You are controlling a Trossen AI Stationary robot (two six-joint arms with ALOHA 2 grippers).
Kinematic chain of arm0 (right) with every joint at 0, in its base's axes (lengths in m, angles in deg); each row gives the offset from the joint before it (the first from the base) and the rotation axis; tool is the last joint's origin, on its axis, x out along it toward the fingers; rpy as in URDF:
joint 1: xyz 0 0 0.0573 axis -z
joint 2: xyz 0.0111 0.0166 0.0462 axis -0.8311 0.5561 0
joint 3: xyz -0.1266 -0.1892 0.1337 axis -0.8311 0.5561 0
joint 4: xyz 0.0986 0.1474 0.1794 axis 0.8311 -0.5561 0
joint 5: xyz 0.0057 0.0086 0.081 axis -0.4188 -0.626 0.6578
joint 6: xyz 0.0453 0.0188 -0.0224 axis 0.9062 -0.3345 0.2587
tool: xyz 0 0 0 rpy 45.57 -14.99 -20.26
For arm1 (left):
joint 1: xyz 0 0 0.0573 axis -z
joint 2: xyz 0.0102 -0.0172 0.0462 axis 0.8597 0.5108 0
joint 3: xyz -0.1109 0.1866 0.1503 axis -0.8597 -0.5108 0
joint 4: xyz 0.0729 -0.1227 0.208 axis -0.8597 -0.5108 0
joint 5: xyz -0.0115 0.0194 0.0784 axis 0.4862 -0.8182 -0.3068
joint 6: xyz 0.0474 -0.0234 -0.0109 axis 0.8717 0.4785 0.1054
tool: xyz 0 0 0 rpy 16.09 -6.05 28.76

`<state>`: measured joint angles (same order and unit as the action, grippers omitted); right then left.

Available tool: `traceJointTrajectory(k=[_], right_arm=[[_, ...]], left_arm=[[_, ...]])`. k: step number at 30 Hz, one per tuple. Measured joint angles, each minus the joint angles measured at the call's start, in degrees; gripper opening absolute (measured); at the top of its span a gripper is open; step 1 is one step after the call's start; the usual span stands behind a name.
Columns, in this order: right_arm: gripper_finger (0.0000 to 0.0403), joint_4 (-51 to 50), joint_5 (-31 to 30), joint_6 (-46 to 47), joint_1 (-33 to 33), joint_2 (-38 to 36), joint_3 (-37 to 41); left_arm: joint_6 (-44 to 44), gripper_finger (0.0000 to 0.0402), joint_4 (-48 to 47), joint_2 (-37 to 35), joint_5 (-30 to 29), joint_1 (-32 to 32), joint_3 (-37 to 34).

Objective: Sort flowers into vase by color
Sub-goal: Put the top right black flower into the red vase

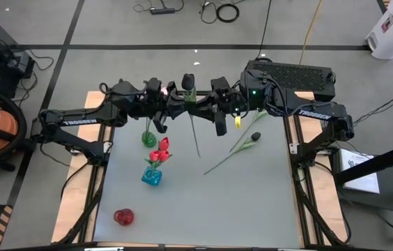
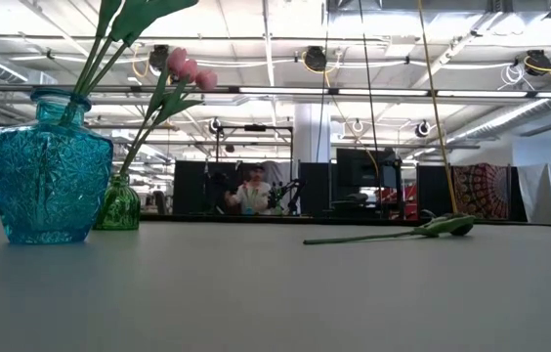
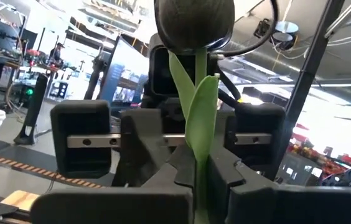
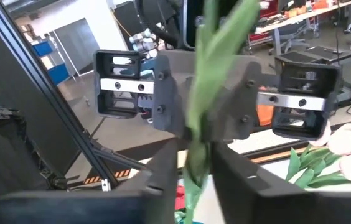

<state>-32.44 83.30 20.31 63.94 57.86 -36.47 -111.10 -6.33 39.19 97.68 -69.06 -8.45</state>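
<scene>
Now | left gripper (image 3: 194, 180) clamps black tulip (image 3: 194, 22) stem (upright); right gripper (image 4: 194, 168) alongside

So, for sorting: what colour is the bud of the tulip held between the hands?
Black tulip; the left wrist view shows it best.

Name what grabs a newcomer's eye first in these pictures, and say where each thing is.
At the table's far edge the left gripper and right gripper meet around one black tulip, the left shut on its stem. A second black tulip lies flat right of centre. On the left, a blue vase holds red tulips, beside a green vase and a red vase.
</scene>
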Motion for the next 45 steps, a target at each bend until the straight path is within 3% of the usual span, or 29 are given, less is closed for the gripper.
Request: traceJointTrajectory(k=[6, 11, 20, 32, 38, 45], right_arm=[[0.0159, -0.11, -0.33, 0.02, 0.02, -0.45, 0.00], [0.0193, -0.09, -0.27, 0.00, 0.36, -1.11, 0.00], [0.0198, -0.77, -0.31, 0.01, 0.85, -1.09, 0.00], [0.0198, -1.68, -2.92, 0.02, 0.91, -1.09, 0.00], [0.0198, -4.25, -5.43, 0.00, 0.96, -1.09, 0.00], [0.0199, -5.35, -10.87, 0.00, 0.96, -1.07, 0.00]], left_arm=[[4.64, 0.0011, -7.59, -3.71, -0.21, -0.04, 0.00], [8.83, 0.0011, -13.98, -8.43, -2.14, -0.04, 0.00], [14.43, 0.0011, -16.55, -17.32, -7.25, -1.57, 0.00], [19.27, 0.0011, -38.76, -32.46, -14.38, -2.79, -0.02], [18.28, 0.0011, -49.63, -39.55, -13.69, -2.78, -0.04], [13.54, 0.0011, -60.90, -45.12, -2.41, -2.73, -0.09]])
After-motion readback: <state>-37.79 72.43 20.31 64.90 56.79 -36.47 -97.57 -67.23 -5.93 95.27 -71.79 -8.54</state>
